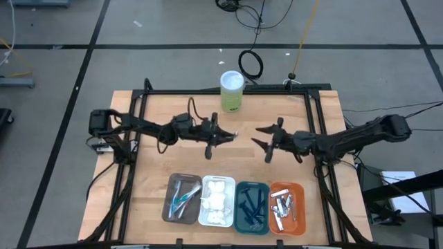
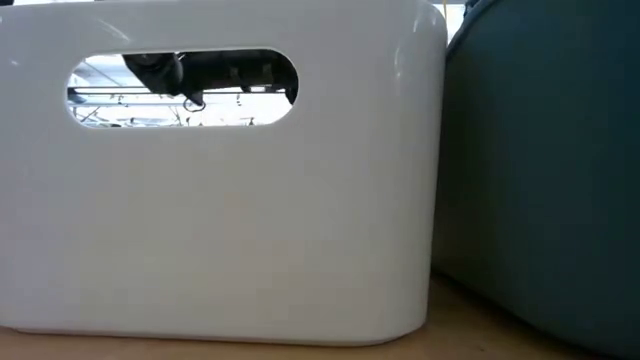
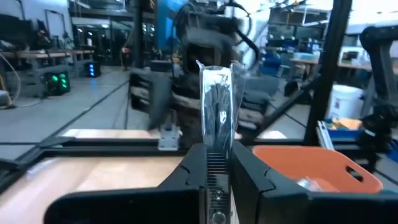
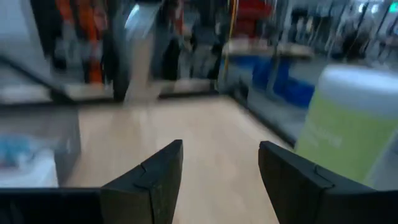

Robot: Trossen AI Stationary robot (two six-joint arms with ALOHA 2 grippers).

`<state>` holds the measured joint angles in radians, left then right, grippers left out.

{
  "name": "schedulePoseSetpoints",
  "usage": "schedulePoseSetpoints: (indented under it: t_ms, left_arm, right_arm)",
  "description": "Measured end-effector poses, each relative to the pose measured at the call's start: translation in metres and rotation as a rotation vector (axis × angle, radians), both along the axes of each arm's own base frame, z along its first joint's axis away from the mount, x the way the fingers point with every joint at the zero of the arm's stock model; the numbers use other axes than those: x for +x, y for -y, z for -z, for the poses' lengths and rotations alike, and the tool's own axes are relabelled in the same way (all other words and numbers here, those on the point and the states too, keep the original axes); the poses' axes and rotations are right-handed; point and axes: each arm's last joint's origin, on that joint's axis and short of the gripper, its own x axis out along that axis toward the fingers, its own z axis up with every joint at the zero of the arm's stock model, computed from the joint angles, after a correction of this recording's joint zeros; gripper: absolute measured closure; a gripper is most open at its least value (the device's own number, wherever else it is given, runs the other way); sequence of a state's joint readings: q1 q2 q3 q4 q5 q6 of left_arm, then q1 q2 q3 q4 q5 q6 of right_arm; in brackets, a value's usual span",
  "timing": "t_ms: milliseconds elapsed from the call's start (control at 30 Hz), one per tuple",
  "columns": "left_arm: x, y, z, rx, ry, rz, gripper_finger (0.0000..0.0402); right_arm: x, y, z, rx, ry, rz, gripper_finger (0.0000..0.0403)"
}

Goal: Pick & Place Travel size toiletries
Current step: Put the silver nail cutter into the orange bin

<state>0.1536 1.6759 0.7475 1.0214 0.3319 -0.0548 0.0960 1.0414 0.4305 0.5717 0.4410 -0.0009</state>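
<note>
My left gripper hovers over the table's middle, shut on a slim clear-wrapped item with a dark piece inside. My right gripper faces it from the right, open and holding nothing; in its wrist view the gripper spans bare tabletop. Along the near edge stand the brown tray with toothbrushes, the white tray with white wads, the teal tray with dark blue razors and the orange tray with silver tools. My left gripper pinches the wrapped item between its two fingers at one end. The fingers lie level, pointing toward the table's right, along the item. The rest of the item juts out past the fingertips, lifted clear of the table.
The green-and-white canister stands at the far edge; it also shows in the right wrist view as the canister. A black frame rings the tabletop. The white tray's wall and the teal tray's wall fill the low view.
</note>
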Motion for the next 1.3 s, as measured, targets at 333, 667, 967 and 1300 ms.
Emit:
schedulePoseSetpoints:
  t_ms: [333,667,967,1300]
  left_arm:
    - [0.003,0.013,0.001,0.038,-0.013,-0.015,0.0376]
    - [0.003,0.013,0.002,0.04,-0.021,-0.014,0.0376]
    - [0.003,0.013,0.003,0.048,-0.035,-0.015,0.0376]
    - [0.003,0.013,0.004,0.068,-0.035,-0.017,0.0376]
  right_arm:
    - [0.035,0.002,-0.007,0.05,0.275,-0.278,0.0149]
    - [0.078,0.0,-0.011,0.055,0.256,-0.304,0.0122]
    - [0.078,0.0,-0.015,0.053,0.271,-0.301,0.0233]
    - [0.078,0.001,-0.01,0.027,0.217,-0.288,0.0353]
